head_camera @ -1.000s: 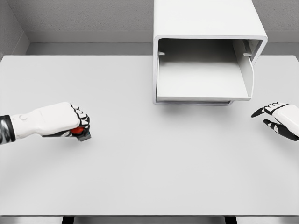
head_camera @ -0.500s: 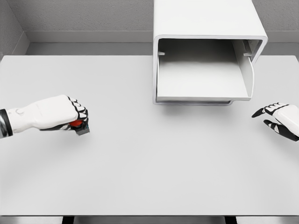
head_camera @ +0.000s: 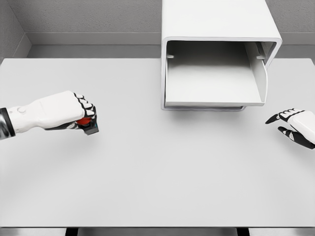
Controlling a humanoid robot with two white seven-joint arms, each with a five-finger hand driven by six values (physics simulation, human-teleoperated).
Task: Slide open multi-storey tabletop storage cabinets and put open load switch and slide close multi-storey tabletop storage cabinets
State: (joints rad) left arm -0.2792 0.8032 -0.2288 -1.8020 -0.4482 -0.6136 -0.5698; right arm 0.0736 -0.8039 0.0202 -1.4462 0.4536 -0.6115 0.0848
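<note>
My left hand (head_camera: 81, 118) is curled into a fist at the left of the table, shut on the load switch (head_camera: 87, 125), a small dark block with a red part showing under the fingers. The white storage cabinet (head_camera: 216, 22) stands at the back right of centre. Its drawer (head_camera: 214, 83) is slid out toward me and nothing lies in it. My right hand (head_camera: 293, 124) hovers low near the right edge, fingers spread, holding nothing, to the right and in front of the drawer.
The white table (head_camera: 157, 172) stretches wide in front of the cabinet. A grey wall (head_camera: 88, 19) runs along the back. The table's front edge is near the bottom of the view.
My left hand has lifted slightly and moved a little to the right with the load switch in it. The right hand has barely shifted.
</note>
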